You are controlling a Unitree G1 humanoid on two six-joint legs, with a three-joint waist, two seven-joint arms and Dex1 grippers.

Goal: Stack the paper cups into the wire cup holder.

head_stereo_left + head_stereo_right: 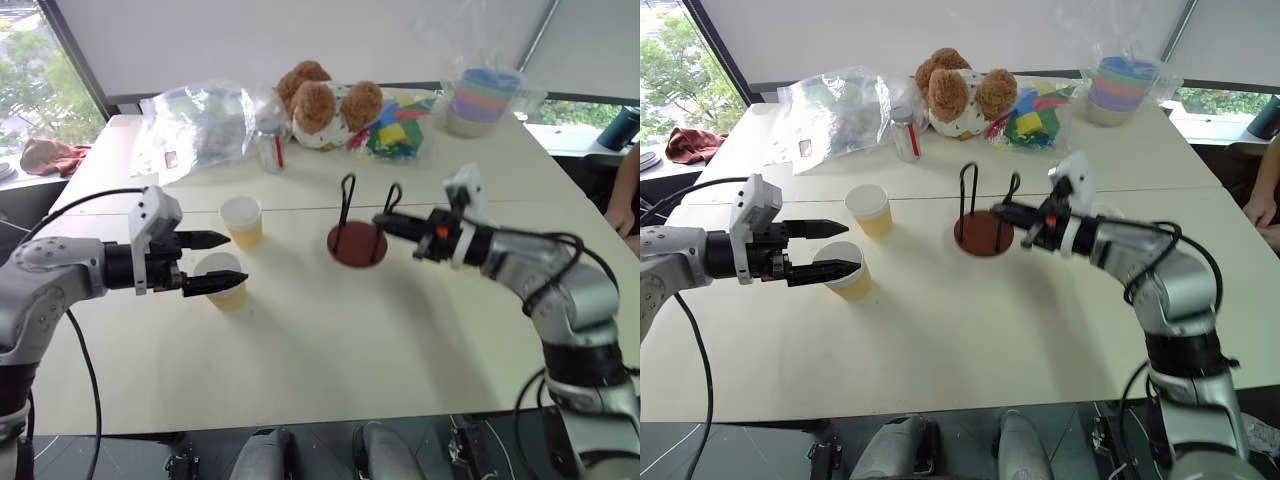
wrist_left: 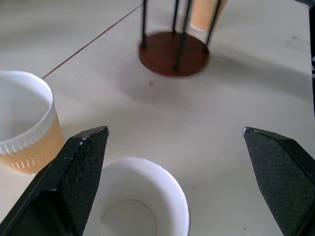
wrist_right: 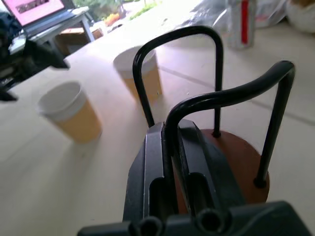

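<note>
Two paper cups [image 1: 241, 220] stand on the counter [image 1: 330, 340] left of the wire cup holder [image 1: 357, 240]. Left tool [image 1: 212, 262] gapes astride the nearer cup; right tool [image 3: 172, 162] pinches a holder loop. Tugging that loop could tip the holder.

No word, number or brand can be read anywhere. The bottle [image 1: 905, 133] at the far side of the table has a red and white label (its print is too small to make out). The clear bag [image 1: 832, 113] to its left shows a small dark tag, also unreadable. The cups [image 1: 869, 209] have only an embossed zigzag pattern, no print. The laptop screen [image 3: 39, 9] in the right wrist view glows pink, with no legible text.
</note>
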